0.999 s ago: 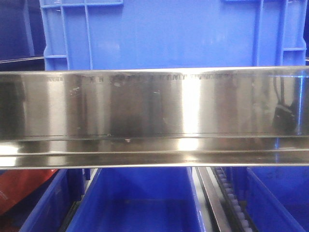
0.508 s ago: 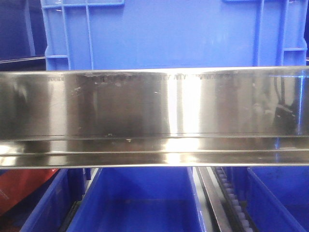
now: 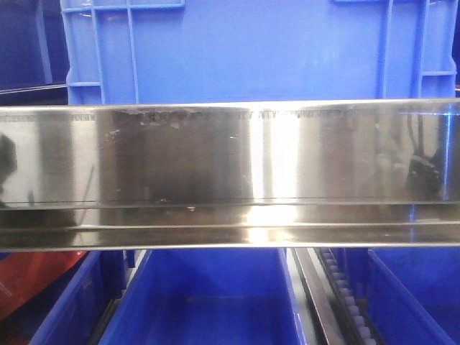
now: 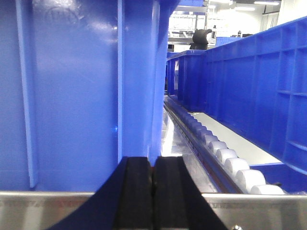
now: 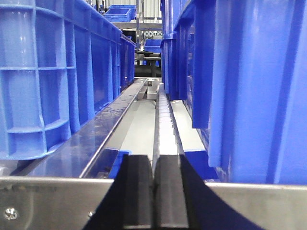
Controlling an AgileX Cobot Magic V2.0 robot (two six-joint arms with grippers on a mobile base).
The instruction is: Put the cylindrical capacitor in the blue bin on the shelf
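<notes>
1. The left tool [image 4: 152,191] has its two black pads pressed flat together with nothing between them; it sits just in front of the steel front rail of the shelf [image 4: 43,208].
2. Directly beyond the left tool rises the ribbed wall of a blue bin [image 4: 76,91], very close; to its right a roller track [image 4: 225,160] of pale wheels runs away between that bin and another blue bin [image 4: 254,96].
3. The right tool [image 5: 153,191] is likewise clenched, pads touching, holding nothing, at the rail's edge.
4. Ahead of it a second roller track [image 5: 163,115] runs between a blue bin at left [image 5: 53,72] and one at right [image 5: 249,81].
5. From the front view, the broad, shiny shelf rail [image 3: 230,172] crosses the whole picture, with a blue bin [image 3: 251,50] standing above it and open blue bins [image 3: 208,295] on the tier below.
6. The cylindrical capacitor does not show in any view; I cannot tell where it is.
</notes>
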